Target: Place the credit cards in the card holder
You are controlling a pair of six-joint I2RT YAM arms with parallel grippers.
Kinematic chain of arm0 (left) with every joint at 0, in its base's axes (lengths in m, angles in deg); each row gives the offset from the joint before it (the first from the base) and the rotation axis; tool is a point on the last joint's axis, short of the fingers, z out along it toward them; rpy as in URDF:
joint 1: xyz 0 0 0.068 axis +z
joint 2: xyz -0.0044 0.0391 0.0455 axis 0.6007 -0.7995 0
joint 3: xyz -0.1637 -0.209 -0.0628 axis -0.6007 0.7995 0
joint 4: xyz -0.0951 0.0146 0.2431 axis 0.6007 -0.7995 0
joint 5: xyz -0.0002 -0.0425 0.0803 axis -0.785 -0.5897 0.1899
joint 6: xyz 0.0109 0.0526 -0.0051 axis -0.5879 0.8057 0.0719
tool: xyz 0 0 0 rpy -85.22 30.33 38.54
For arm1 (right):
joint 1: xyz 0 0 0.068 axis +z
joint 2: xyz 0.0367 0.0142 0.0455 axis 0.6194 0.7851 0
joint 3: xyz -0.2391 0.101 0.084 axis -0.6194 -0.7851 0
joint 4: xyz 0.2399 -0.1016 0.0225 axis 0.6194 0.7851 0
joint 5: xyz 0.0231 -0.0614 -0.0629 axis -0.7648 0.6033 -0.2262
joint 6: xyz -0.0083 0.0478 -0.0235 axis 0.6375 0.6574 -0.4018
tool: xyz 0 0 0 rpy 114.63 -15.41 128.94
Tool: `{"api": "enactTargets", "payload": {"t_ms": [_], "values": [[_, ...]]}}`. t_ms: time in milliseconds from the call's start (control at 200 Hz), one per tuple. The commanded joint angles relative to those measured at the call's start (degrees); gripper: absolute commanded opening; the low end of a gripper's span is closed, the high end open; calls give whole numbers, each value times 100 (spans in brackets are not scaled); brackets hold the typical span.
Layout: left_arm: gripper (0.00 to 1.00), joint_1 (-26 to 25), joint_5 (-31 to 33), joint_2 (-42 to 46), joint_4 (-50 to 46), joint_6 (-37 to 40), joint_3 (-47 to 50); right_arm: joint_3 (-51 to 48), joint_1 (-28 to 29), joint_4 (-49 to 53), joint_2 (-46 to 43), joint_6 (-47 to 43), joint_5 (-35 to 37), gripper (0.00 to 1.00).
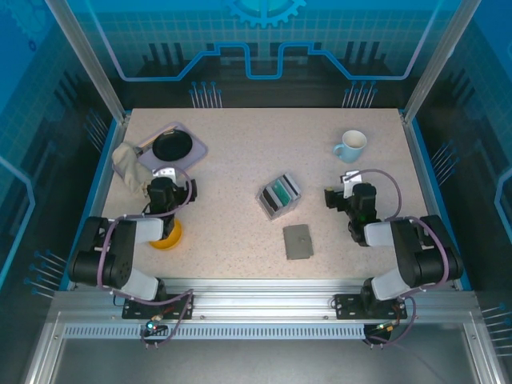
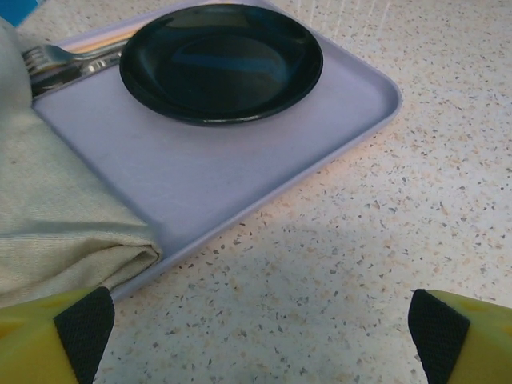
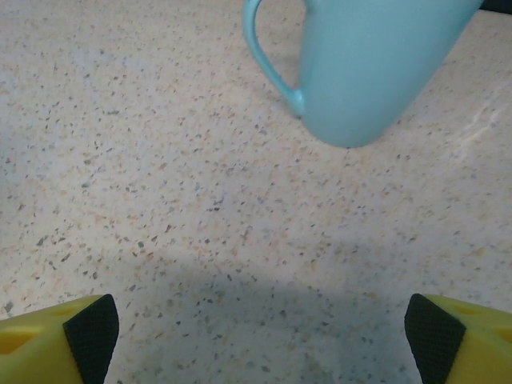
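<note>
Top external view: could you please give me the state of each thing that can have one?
card holder: shut, lying flat.
credit cards: slotted in the clear box, not yet in the holder.
mug: upright.
left gripper: open, empty.
right gripper: open, empty.

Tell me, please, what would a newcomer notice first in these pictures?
Probably the black plate on the lavender tray at the far left, and the pale-blue mug at the far right. In the middle stands a clear box with teal cards, the closed grey card holder lying nearer.
</note>
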State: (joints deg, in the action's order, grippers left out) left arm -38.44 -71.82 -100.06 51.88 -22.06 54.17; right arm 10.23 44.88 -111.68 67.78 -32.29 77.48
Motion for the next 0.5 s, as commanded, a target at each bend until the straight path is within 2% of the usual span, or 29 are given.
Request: {"api": "enactTargets", "payload": {"t_ms": [0,80,495], "values": [[99,82,-519,-33,659,64,61,293,-38,-381,14,166,288,96],[99,82,-501,-44,710,74,66,285,-145,-363,4,307,296,100],[99,38,-631,-46,621,174,23,289,-34,-345,-6,245,460,100]]}}
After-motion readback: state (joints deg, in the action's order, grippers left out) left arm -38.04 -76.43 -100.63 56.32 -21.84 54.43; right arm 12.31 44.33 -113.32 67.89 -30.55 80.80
